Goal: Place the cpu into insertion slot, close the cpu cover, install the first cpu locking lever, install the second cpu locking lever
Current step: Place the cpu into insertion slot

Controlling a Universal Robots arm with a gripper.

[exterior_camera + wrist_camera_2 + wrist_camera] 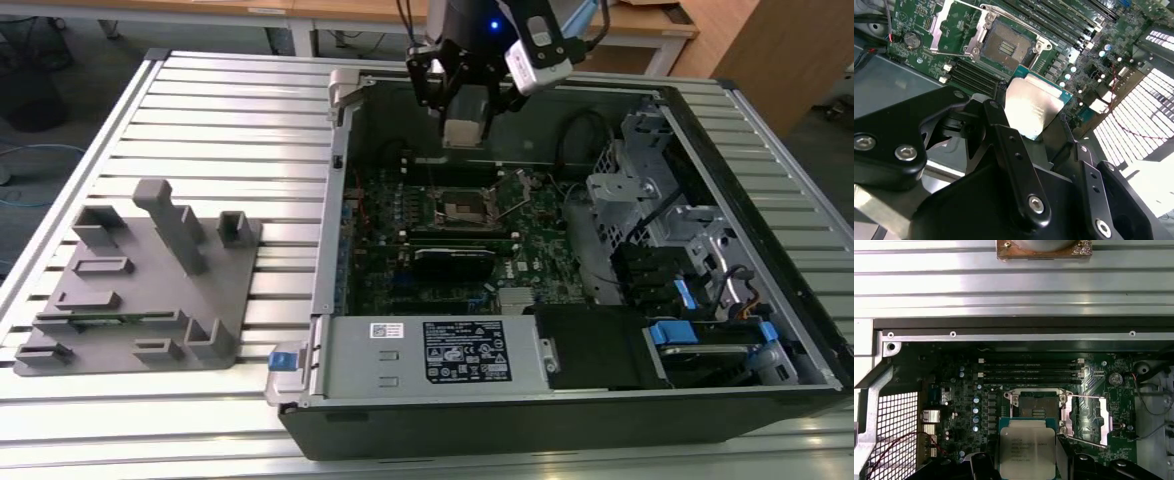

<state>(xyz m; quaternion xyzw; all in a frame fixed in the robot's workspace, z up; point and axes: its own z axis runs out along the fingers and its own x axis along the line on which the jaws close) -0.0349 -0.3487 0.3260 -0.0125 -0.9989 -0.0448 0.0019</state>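
Claw [463, 132] clamped on cpu [1027, 450], held flat, metal face up, above open insertion slot [1035, 407]

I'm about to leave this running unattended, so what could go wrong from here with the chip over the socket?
The hand grips the chip by its edges above the open socket. If it is lowered tilted or off-centre, it might damage the socket's contacts. The cover lies swung open close beside the socket with thin levers along it, so the bulky fingers could snag them.
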